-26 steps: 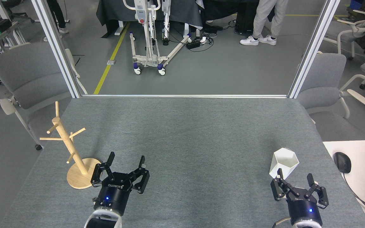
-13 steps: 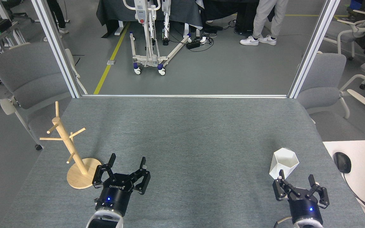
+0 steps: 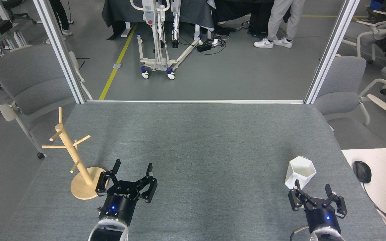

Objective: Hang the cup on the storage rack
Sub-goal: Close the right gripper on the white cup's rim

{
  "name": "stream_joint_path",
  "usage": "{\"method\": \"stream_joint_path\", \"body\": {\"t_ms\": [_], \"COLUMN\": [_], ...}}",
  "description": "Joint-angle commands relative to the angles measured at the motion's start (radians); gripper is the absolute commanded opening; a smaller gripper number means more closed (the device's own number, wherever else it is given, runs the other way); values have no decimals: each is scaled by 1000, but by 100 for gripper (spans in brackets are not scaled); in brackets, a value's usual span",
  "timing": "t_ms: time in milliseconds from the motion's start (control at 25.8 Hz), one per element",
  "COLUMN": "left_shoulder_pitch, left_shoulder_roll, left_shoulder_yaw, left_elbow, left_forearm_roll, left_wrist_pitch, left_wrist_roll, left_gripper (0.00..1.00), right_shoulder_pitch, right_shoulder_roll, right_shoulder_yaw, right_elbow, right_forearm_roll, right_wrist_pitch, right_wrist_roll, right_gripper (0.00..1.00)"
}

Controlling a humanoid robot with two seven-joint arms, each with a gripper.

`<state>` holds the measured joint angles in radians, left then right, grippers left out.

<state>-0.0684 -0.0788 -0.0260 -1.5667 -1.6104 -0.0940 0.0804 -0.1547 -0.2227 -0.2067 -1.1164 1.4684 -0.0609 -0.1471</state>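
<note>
The white faceted cup (image 3: 300,173) stands upright on the grey table at the right, its hexagonal rim facing up. Just below it, my right gripper (image 3: 312,188) is open, its left fingertip close to the cup's base, nothing between the fingers. The wooden storage rack (image 3: 73,154) stands at the table's left edge on a round disc base (image 3: 80,191), with thin pegs angled out from its post. My left gripper (image 3: 133,166) is open and empty, right beside the disc base.
The grey felt table (image 3: 196,147) reaches back to a metal frame. Grey chairs (image 3: 28,80) stand off both sides. A white desk with a mouse (image 3: 362,171) and keyboard adjoins at the right. A person's legs (image 3: 281,23) are far behind.
Both grippers shifted only slightly, staying open; the right one sank a little toward the lower edge. The cup and rack have not moved.
</note>
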Motion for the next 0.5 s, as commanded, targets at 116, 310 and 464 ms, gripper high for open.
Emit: {"method": "stream_joint_path", "body": {"t_ms": [116,310,464], "left_shoulder_pitch": [-4,-2,-7], "left_shoulder_roll": [1,2,-4], "left_shoulder_yaw": [0,5,6], "left_elbow": [-4,2,2], "left_forearm_roll": [0,0,0], "left_wrist_pitch": [10,10,11], "left_wrist_roll": [-8,-4,-1], "left_gripper": [99,99,99], "right_shoulder_pitch": [-43,-65,-83], "right_shoulder_roll": [6,0,-1], "right_shoulder_yaw": [23,23,24], "right_elbow": [49,61,83], "right_forearm_roll": [13,15,15], "right_wrist_pitch": [7,1,1], "right_wrist_roll": [3,4,4], "right_gripper": [100,100,100]}}
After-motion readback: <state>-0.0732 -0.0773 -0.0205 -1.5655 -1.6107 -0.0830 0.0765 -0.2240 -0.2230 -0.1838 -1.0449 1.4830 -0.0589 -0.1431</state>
